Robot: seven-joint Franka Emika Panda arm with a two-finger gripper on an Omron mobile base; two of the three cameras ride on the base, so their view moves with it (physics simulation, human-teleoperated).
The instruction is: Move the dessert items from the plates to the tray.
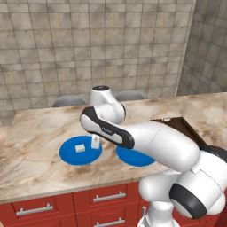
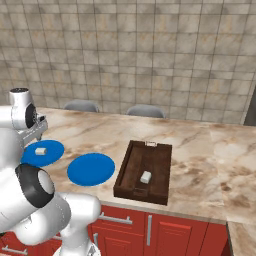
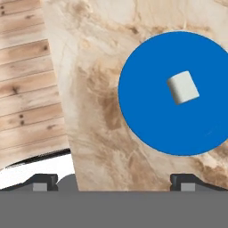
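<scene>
Right base view shows one dessert cube [image 2: 145,177] already lying in the tray [image 2: 129,172] at centre frame, the nearer plate [image 2: 91,169] bare, the other cube [image 2: 41,150] on the far-left plate [image 2: 42,153]. Claw [image 3: 113,180] hangs above that plate with fingers apart, holding nothing. Next, I'd say, it must centre over the cube and descend; nothing on the surface [image 2: 200,145] blocks it.

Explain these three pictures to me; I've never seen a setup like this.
A white robot arm works at a marble counter in a rendered kitchen. Two pictures come from cameras behind the arm, to its left and right; the third looks down from its hand. On the counter lie two blue plates and a wooden tray. One cream cube is in the tray; the other cube sits on the far plate. The near plate is bare. The jaws stand open, holding nothing.
</scene>
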